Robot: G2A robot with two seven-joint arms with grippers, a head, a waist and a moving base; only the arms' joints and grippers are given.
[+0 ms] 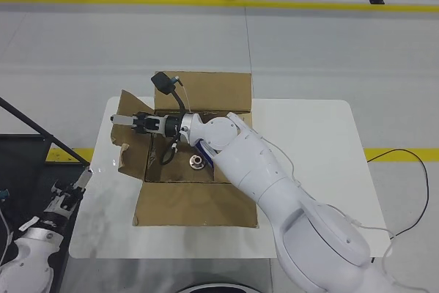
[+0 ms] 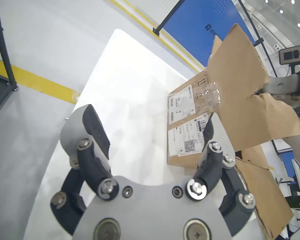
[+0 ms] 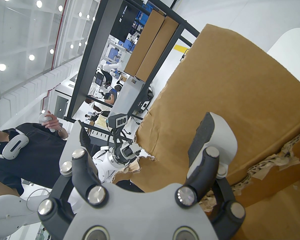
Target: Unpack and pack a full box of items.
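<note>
Several ragged flaps (image 1: pixel 196 205) splay off the brown box (image 1: pixel 164 170).

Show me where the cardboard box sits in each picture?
Top view: cardboard box mid-table, flaps spread open.
Left wrist view: labelled side wall beyond the open left gripper.
Right wrist view: brown flap close behind the right gripper.
Shared landmark: the torn side flap.

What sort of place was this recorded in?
Likely a robotics lab or test hall: a yellow floor line, a blue partition panel, and more robot stations beyond a black rack.
</note>
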